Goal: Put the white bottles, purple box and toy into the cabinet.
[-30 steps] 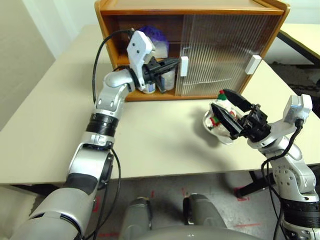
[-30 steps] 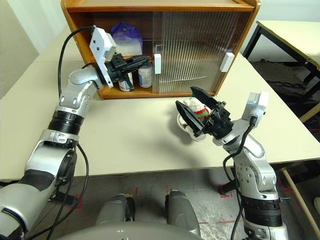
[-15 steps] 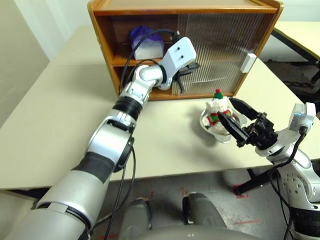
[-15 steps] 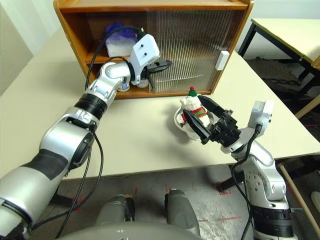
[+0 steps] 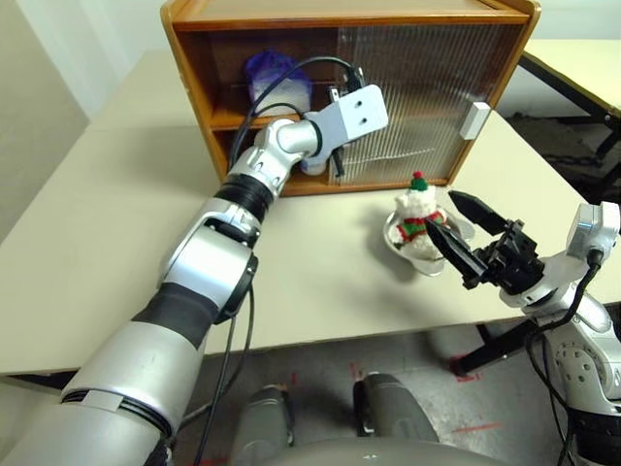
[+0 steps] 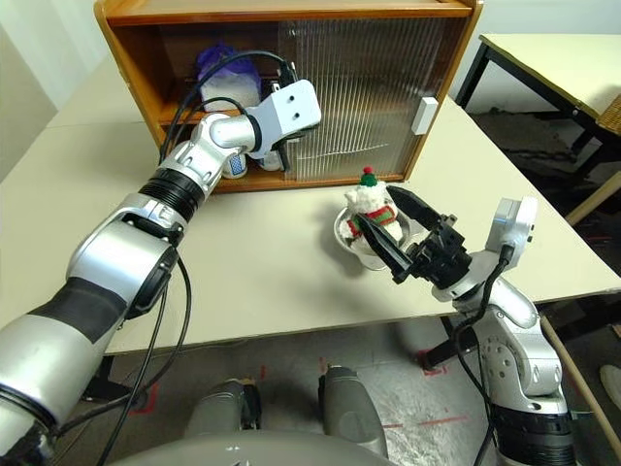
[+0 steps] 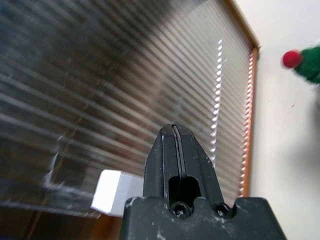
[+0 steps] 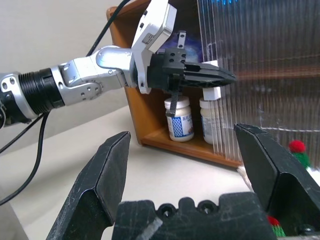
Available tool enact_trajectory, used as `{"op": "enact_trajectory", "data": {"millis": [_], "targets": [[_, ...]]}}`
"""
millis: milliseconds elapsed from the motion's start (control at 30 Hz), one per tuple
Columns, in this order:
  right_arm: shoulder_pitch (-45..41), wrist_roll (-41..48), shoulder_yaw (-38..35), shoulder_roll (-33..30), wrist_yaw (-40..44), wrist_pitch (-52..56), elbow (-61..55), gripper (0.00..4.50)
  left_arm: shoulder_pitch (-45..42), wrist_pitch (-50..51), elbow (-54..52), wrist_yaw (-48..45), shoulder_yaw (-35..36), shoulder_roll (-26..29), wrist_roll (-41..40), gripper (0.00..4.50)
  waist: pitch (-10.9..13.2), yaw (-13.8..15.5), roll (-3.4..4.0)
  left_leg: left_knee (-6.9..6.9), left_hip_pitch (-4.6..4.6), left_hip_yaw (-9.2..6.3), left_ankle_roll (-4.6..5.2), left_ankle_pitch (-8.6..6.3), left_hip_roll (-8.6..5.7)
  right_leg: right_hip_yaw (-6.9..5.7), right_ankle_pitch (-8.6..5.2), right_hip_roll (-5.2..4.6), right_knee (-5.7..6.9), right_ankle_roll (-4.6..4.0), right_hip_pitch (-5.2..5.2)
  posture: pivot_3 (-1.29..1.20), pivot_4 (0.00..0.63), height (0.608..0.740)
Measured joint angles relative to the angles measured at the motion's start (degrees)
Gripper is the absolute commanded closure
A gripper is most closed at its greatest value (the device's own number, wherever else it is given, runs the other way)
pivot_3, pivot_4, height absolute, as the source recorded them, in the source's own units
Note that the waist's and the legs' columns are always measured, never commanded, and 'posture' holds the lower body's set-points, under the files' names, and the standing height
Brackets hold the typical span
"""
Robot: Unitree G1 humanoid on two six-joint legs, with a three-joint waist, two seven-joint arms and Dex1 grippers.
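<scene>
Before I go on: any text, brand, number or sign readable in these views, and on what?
No text can be read.
White bottles on the cabinet's lower shelf: pale blue printed labels, print too small and blurred to read.
Purple box on the upper shelf: no legible print.
Toy on the table: no lettering visible.

Left pincer (image 8: 220,77) closed, arm stretched forward; right pincer (image 5: 464,236) spread wide, held low.

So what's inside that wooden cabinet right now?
In the cabinet, the purple box sits on the upper shelf, with two white bottles below. Whatever is behind the ribbed sliding doors cannot be made out. The toy is outside.
</scene>
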Motion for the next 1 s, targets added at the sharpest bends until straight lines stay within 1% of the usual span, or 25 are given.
{"op": "enact_trajectory", "data": {"millis": [467,1000], "targets": [[-2.40,0.04,0.02,-0.63,0.71,0.00,1.60,0.00,0.11,2.21,-1.40,0.07,0.08,2.37,0.49,4.47,0.01,-0.08,0.01,0.01,0.08,0.01,0.00,0.00,0.01,0.07,0.03,0.01,0.10,-0.01,-0.03,-0.11,0.000,0.740],[-5.73,0.03,-0.03,-1.83,3.49,0.00,6.56,0.00,6.97,10.46,-15.20,0.07,2.37,9.68,-0.87,4.47,0.09,0.16,0.11,-0.02,0.25,-0.08,0.00,0.00,0.04,0.06,0.27,0.03,0.28,-0.08,-0.05,-0.04,0.000,0.740]]}}
